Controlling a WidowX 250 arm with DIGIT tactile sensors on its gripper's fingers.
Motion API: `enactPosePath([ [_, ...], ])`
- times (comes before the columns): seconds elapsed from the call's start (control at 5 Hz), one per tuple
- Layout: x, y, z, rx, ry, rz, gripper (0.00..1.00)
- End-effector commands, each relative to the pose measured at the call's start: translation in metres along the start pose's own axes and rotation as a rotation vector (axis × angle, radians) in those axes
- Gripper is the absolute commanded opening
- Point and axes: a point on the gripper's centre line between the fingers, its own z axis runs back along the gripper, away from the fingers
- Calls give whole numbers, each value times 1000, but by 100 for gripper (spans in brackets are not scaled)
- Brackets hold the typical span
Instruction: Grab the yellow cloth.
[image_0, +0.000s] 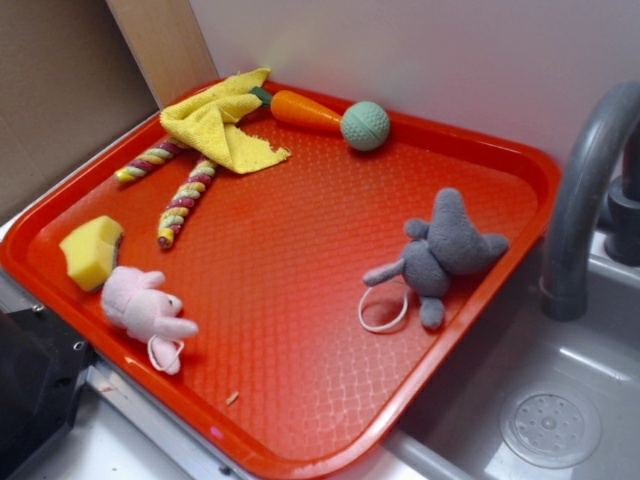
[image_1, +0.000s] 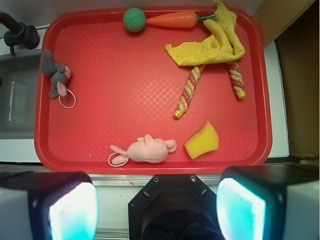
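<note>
While the cloth (image_1: 212, 44) lies crumpled at the far right corner of the tray (image_1: 125, 75), well ahead of the fingers (image_1: 157, 205), it overlaps a rope toy (image_1: 187, 92) beside a carrot (image_1: 172, 19). Fingers stand apart, holding nothing; reaching and grasping remain.

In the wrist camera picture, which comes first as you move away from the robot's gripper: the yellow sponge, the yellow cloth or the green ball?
1. The yellow sponge, closest, near the tray's front edge, right of centre.
2. The yellow cloth, further back on the right, lying over the striped rope toy.
3. The green ball, farthest, at the back rim beside the carrot toy.
</note>
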Motion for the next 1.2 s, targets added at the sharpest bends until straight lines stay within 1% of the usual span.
enactPosePath([
  [0.0, 0, 0, 0, 0, 0, 0, 100],
  [0.2, 46, 20, -32, 43, -17, 45, 100],
  [0.4, 94, 35, -48, 101, -78, 57, 100],
  [0.6, 120, 76, -78, 148, -125, 77, 100],
  [0.8, 137, 97, -110, 147, -165, 8, 100],
  [1.0, 146, 104, -134, 131, -178, -71, 100],
])
